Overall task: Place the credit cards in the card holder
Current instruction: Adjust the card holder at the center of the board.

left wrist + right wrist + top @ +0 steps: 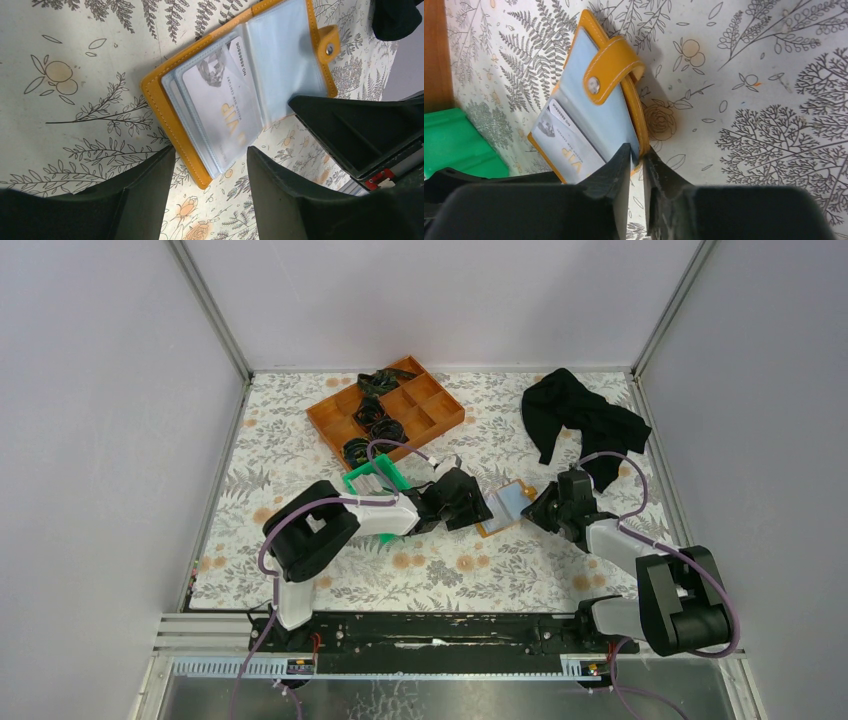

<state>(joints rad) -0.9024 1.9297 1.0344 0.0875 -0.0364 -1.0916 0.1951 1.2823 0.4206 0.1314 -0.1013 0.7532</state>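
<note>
Small orange-tan folding leather-like card holder is laid open on the floral-printed table cover, between the two grippers; a whitish-grey flat rectangular credit card, marked VIP, is seated in one of its clear sleeves; right gripper is clenched on the edge of the holder's snap-tab cover; left gripper is held with jaws released, the holder's opposite corner lying between its fingers, contact not determinable; green plastic bin and orange compartment tray are seen beyond the left arm.

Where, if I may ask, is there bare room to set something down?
Free: the near strip before the wallet, and the gap between orange tray and black cloth. Crowded: around the wallet, green bin, left hand, right hand.
</note>
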